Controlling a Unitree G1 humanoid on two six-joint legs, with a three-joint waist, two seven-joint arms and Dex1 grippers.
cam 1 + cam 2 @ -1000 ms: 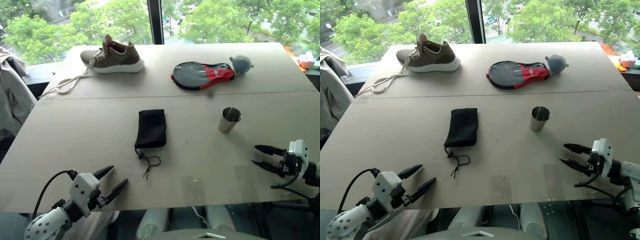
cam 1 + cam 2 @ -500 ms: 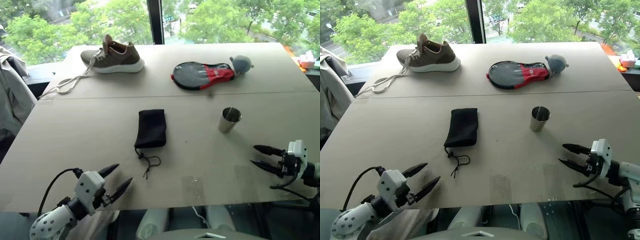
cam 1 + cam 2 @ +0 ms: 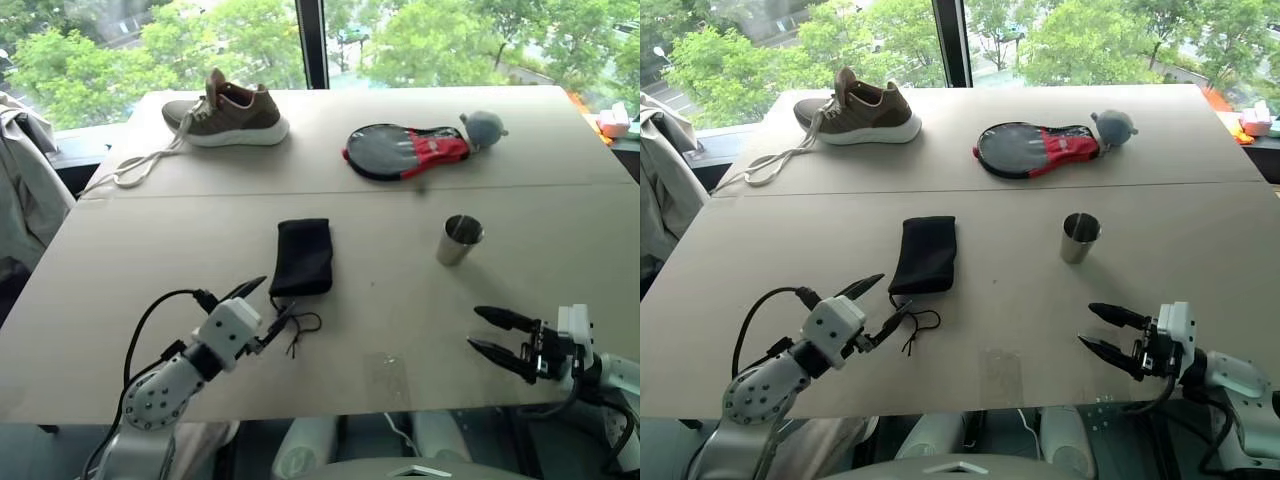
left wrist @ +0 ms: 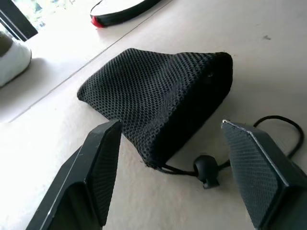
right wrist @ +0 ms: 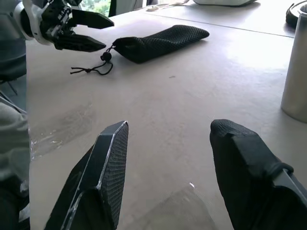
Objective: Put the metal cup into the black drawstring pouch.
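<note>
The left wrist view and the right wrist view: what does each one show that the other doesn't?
Left wrist view alone: the red edge of the paddle case. Right wrist view alone: the metal cup, standing upright, and the left gripper from outside, open beside the cord. Both share the white sole of the shoe, the black drawstring pouch lying flat, its cord stopper, and the table.

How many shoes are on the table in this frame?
1: a brown shoe with a white sole at the far left of the table, laces trailing towards the edge. No second one visible.
</note>
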